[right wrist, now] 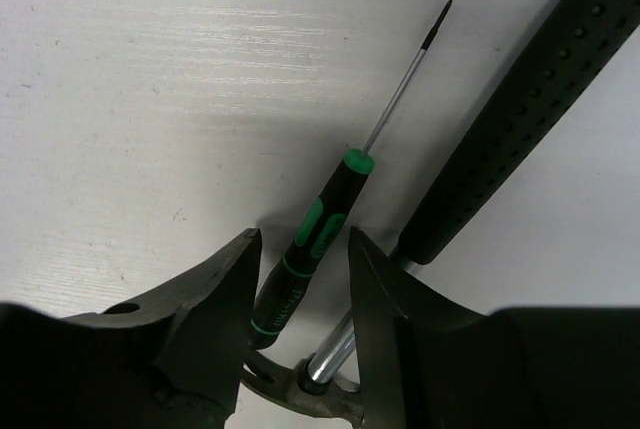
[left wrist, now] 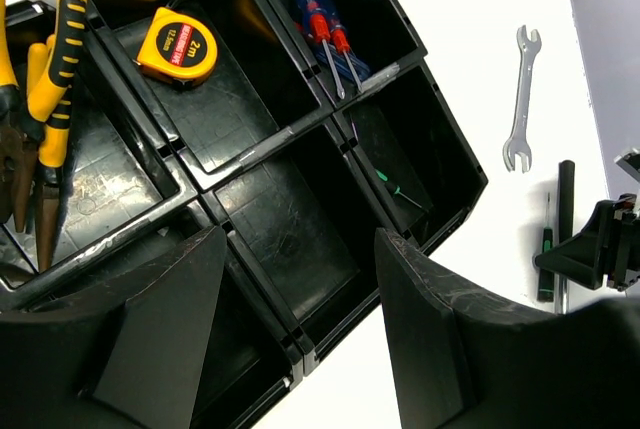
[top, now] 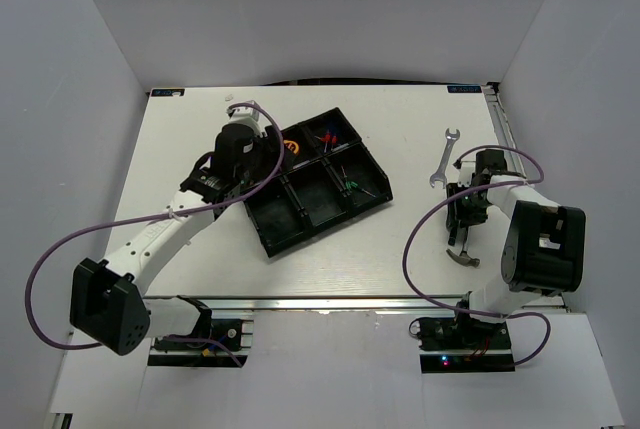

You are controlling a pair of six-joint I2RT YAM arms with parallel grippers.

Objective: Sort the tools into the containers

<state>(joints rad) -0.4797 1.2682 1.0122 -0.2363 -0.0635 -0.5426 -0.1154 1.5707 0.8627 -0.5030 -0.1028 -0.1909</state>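
Observation:
The black tray (top: 320, 229) lies mid-table. In the left wrist view its compartments (left wrist: 270, 144) hold two yellow-handled pliers (left wrist: 45, 99), the tape measure (left wrist: 180, 47), red-blue screwdrivers (left wrist: 325, 24) and a small green tool (left wrist: 400, 189). My left gripper (top: 240, 174) hangs open and empty (left wrist: 300, 279) over the tray's back-left part. My right gripper (top: 465, 214) is open, its jaws (right wrist: 302, 239) straddling the handle of the green-black screwdriver (right wrist: 320, 224) on the table, beside the hammer (right wrist: 520, 99). The hammer's head (top: 462, 257) points toward me. The silver wrench (top: 443, 157) lies farther back.
White walls enclose the table on the left, back and right. A metal rail (top: 505, 134) runs along the table's right edge near the wrench. Purple cables (top: 60, 239) loop from both arms over the table's near part.

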